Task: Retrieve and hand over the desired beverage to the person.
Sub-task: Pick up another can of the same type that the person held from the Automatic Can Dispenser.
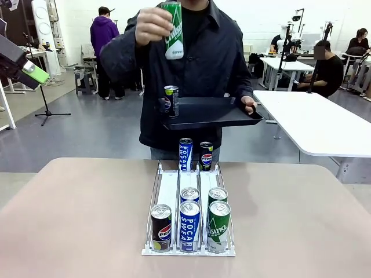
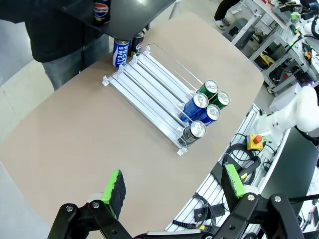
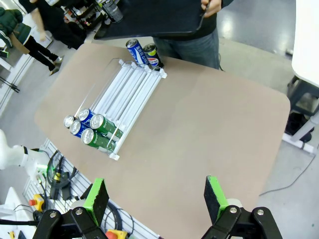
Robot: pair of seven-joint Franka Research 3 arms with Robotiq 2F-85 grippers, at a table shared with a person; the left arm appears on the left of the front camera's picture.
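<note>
**Wide open, holding nothing**

The left gripper (image 2: 174,186) and right gripper (image 3: 156,196) have their fingers spread apart — the can rack (image 2: 144,82) lies far ahead of them. Past it, the person (image 1: 220,63) holds up a green can (image 1: 173,26) — a black tray (image 1: 220,110) in the other hand.

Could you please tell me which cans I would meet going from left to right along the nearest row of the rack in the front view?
black Pepsi can → blue Pocari Sweat can → green can
</note>
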